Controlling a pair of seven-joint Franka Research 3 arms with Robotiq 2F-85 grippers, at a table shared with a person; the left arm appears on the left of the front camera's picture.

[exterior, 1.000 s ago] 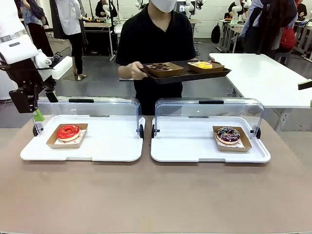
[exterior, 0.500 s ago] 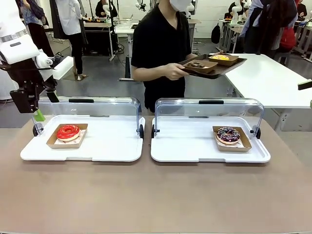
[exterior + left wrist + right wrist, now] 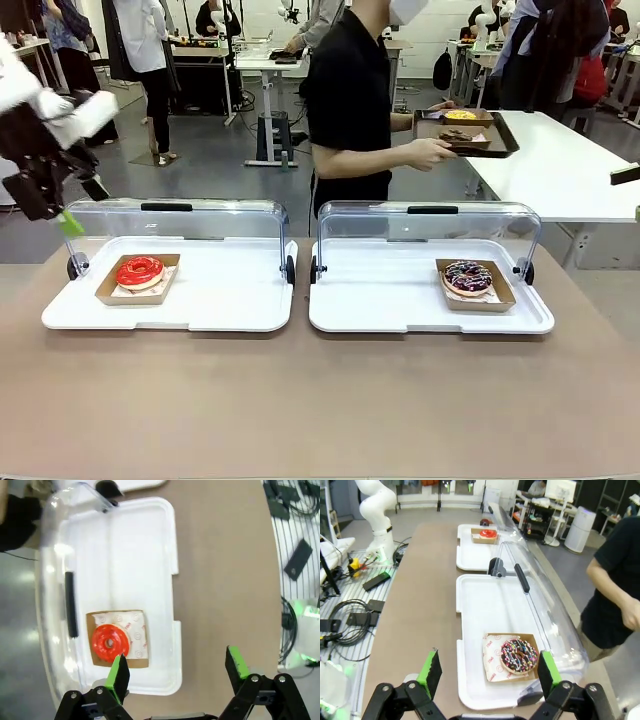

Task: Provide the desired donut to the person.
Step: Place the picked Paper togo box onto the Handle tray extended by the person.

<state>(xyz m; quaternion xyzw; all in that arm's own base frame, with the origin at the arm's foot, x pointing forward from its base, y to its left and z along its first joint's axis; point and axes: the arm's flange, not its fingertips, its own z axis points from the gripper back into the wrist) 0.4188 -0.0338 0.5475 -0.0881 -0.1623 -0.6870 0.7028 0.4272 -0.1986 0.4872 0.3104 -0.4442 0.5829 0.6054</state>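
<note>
The person [image 3: 352, 95] in a black T-shirt stands behind the table, turned to the right, holding a dark tray [image 3: 466, 133] with two boxed donuts. A red-glazed donut [image 3: 139, 270] [image 3: 109, 642] [image 3: 487, 533] lies in a cardboard box on the left white tray [image 3: 220, 300]. A chocolate sprinkled donut [image 3: 468, 276] [image 3: 518, 656] lies in its box on the right white tray [image 3: 400, 305]. My left gripper [image 3: 68, 222] [image 3: 177, 667] hangs open, blurred, above the left tray's far left corner. My right gripper [image 3: 485, 672] is open off to the right of the right tray.
Each tray has a clear lid [image 3: 180, 225] [image 3: 430, 228] standing open along its far edge. A white table [image 3: 550, 160] stands at the back right beside the person. Bystanders [image 3: 140, 50] and other desks stand farther off. Cables [image 3: 350, 615] lie on the slatted metal platform beside the table.
The person has turned and carried the dark tray to the right, away from the table. My left arm has swung up and left, blurring.
</note>
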